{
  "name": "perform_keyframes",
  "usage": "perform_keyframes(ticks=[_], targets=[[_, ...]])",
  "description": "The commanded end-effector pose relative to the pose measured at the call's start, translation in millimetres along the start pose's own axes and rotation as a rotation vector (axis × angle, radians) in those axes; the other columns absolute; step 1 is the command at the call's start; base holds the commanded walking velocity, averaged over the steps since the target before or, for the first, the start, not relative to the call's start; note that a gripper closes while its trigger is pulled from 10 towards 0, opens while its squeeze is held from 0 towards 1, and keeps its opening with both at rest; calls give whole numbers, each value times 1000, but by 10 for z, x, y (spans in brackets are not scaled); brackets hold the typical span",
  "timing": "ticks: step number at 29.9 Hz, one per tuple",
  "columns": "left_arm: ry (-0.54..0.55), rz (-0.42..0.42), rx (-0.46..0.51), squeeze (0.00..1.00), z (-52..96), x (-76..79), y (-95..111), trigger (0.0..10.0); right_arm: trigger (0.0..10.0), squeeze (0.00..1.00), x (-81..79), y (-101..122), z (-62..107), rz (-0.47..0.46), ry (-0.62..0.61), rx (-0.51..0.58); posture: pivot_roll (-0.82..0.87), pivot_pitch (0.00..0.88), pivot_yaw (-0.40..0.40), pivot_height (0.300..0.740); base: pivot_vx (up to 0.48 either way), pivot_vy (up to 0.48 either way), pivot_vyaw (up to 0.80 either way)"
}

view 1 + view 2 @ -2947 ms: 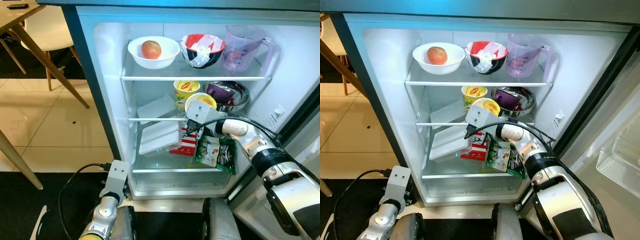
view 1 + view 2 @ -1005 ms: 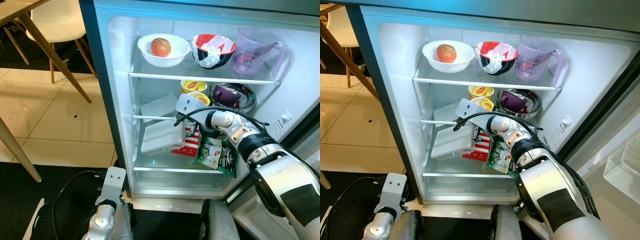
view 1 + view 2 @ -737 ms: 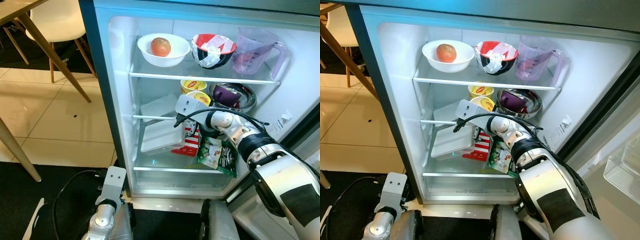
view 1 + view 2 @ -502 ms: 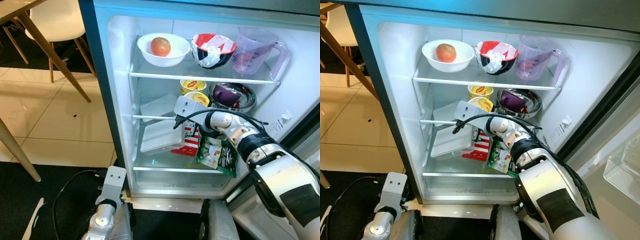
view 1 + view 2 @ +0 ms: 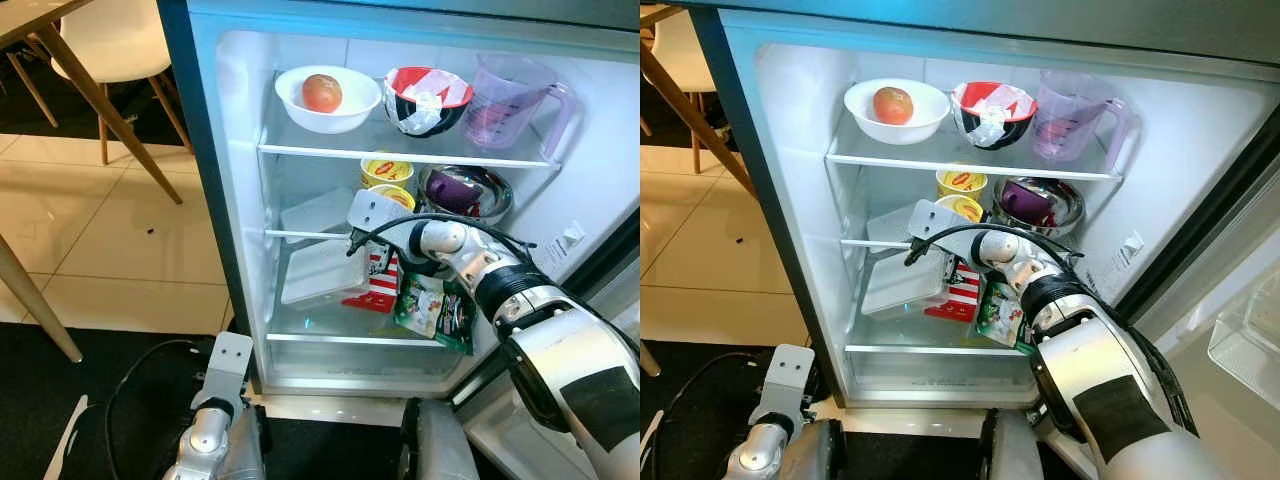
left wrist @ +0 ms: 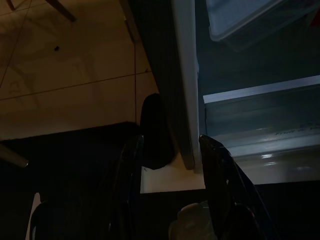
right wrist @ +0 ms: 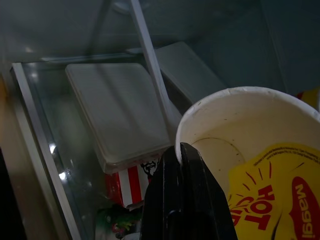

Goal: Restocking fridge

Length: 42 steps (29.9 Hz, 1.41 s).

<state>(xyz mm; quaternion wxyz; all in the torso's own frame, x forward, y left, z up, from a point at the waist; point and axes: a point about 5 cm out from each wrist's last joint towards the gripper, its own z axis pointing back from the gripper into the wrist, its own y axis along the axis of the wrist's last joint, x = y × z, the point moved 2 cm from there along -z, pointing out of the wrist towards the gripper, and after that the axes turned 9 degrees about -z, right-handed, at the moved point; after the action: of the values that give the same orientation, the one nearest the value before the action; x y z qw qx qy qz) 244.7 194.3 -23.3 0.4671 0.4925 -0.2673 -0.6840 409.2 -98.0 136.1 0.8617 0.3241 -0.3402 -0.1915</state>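
Prob. home kitchen/dining: open fridge (image 5: 240, 180) w/ leftovers, tiled floor (image 5: 90, 240), wooden table (image 5: 60, 40), chair (image 5: 110, 45).

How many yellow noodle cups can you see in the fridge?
2. One yellow noodle cup stands on the middle shelf beside the metal bowl. The other cup is gripped by the right gripper at that shelf's front. More may hide behind.

Floor: glossy cream tiles (image 5: 110, 250) with dark grout lines, meeting a black mat (image 5: 60, 400) near the camera. Furniture: wooden table (image 5: 35, 20) on slanted legs, upper left, with a white shell chair (image 5: 110, 40) on wooden legs just behind it. Lighting: cool white glow from the open fridge interior (image 5: 240, 150).
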Motion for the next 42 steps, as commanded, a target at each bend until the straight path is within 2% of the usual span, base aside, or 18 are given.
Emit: perform_keyframes(ticks=[1,10,11,13,14,16,17,22,23,27,30,35,38,42], targets=[[-22,-5,-7,12,3,68,-2,10000,10000,0,33,-57,20,-5,0,-31,132,54,-109,511,0,0,0],[-24,-6,-4,16,2,71,6,10000,10000,0,18,-47,13,6,9,-41,139,53,-108,511,0,0,0],[-23,-7,-5,16,4,68,4,10000,10000,43,22,-37,11,7,1,-38,140,54,-108,511,0,0,0],[-22,-8,-6,12,7,63,0,10000,10000,227,37,-17,10,17,-18,-31,141,55,-108,511,0,0,0],[-22,-8,-6,12,8,62,-2,10000,10000,584,53,0,12,36,-36,-23,141,55,-108,511,0,0,0],[-22,-8,-6,12,9,62,-2,10000,10000,584,62,10,13,49,-46,-19,141,55,-108,511,0,0,0],[-22,-8,-6,12,9,62,-3,10000,10000,1000,72,24,15,76,-59,-11,140,55,-108,511,0,0,0],[-23,-9,-6,12,10,64,-3,10000,10000,1000,95,70,18,136,-102,20,139,55,-107,511,0,0,0],[-23,-9,-6,8,10,65,-4,10000,10000,0,116,101,21,176,-138,38,139,55,-106,511,0,0,0],[-23,-10,-7,8,9,65,-4,10000,10000,0,134,117,28,224,-164,46,140,55,-104,511,0,0,0],[-24,-11,-7,16,7,62,-4,10000,10000,0,154,88,38,335,-185,21,138,54,-102,511,0,0,0],[-24,-11,-7,12,2,58,0,10000,10000,0,170,42,48,402,-193,-9,137,56,-102,511,0,0,0],[-26,-11,-6,12,-2,62,4,10000,10000,0,200,-28,66,518,-207,-53,135,56,-101,511,0,0,0],[-29,-11,-5,12,-3,67,6,10000,10000,0,239,-46,85,578,-231,-69,133,57,-100,511,0,0,0]])
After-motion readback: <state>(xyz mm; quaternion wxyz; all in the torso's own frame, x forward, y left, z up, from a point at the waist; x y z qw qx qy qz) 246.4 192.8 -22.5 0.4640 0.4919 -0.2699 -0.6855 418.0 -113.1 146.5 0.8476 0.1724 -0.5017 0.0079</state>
